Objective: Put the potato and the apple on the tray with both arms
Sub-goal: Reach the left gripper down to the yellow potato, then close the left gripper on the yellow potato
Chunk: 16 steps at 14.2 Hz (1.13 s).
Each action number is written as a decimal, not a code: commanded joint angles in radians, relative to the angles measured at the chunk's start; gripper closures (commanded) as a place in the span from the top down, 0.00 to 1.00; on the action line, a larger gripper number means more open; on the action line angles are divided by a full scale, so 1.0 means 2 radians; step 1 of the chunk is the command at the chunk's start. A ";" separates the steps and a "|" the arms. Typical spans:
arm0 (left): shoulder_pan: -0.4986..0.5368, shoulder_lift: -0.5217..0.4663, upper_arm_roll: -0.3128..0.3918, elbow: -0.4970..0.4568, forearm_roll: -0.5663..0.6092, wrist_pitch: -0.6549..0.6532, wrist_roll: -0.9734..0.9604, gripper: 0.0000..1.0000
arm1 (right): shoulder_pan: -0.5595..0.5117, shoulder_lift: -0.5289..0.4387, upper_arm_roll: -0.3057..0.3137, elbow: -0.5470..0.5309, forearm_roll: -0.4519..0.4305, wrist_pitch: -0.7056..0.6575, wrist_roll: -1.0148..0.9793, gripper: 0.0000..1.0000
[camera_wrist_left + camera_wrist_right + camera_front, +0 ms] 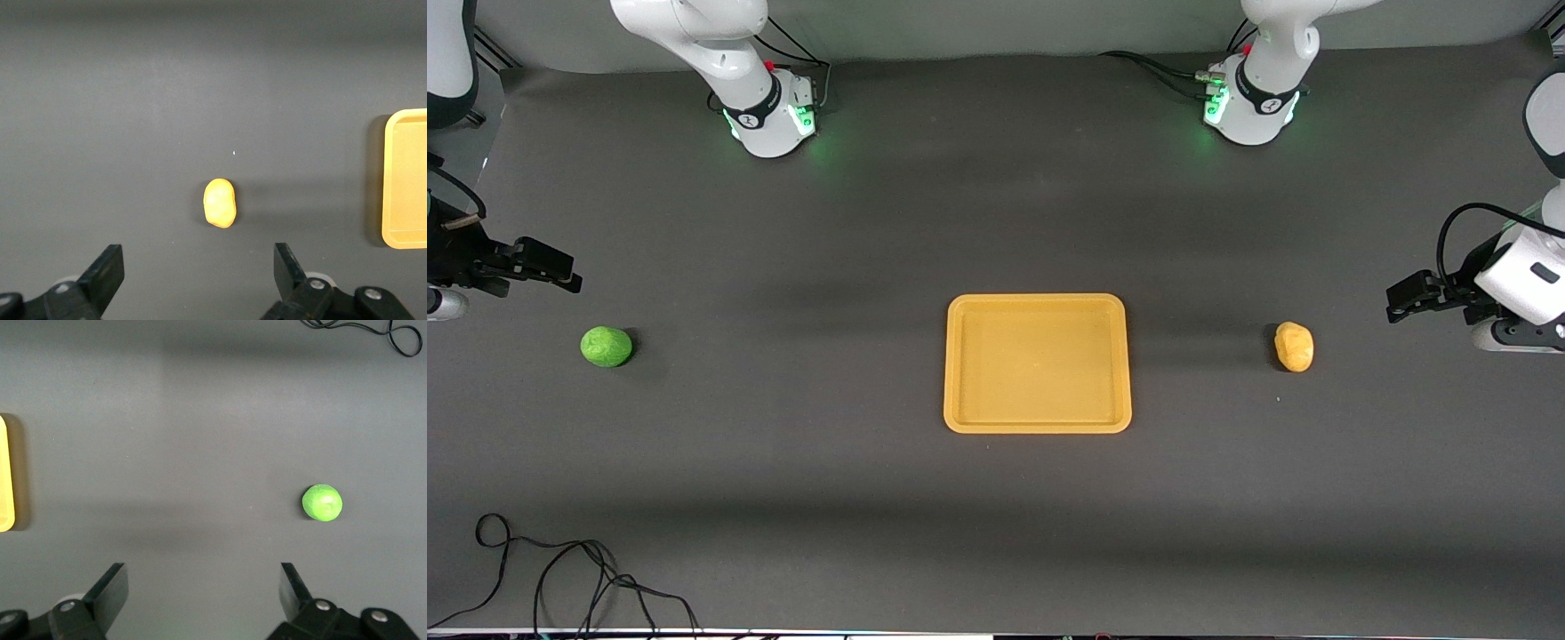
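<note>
Two small, likely light, firm items are awaiting us: apple under the open right gripper, potato under the open left gripper, either side of the tray; we are planning grips across their middles.

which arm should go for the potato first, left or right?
Left. The potato lies toward the left arm's end of the table, and the open left gripper is up in the air there. The right gripper, also open, is up near the apple.
</note>
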 commanded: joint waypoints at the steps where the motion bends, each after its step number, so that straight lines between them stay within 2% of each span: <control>1: -0.004 0.005 -0.001 0.012 0.008 -0.011 -0.010 1.00 | 0.001 0.000 -0.002 0.005 0.010 -0.004 0.009 1.00; 4: -0.003 0.012 -0.001 0.005 0.008 -0.009 -0.009 1.00 | 0.001 0.001 -0.002 0.006 0.009 -0.004 0.005 1.00; 8: -0.002 0.053 -0.001 -0.041 0.008 -0.005 -0.002 0.98 | 0.001 0.002 -0.002 0.003 0.010 -0.004 0.007 1.00; 10: 0.002 0.081 -0.001 -0.062 0.015 0.024 0.002 0.94 | 0.001 0.003 -0.002 0.001 0.010 -0.004 0.008 1.00; 13: -0.001 0.128 -0.001 -0.092 0.017 0.071 0.012 0.94 | 0.003 0.008 -0.002 0.005 0.010 -0.004 0.012 1.00; 16: 0.001 0.166 -0.001 -0.100 0.018 0.102 0.013 0.94 | 0.003 0.008 -0.002 0.008 0.010 -0.004 0.012 1.00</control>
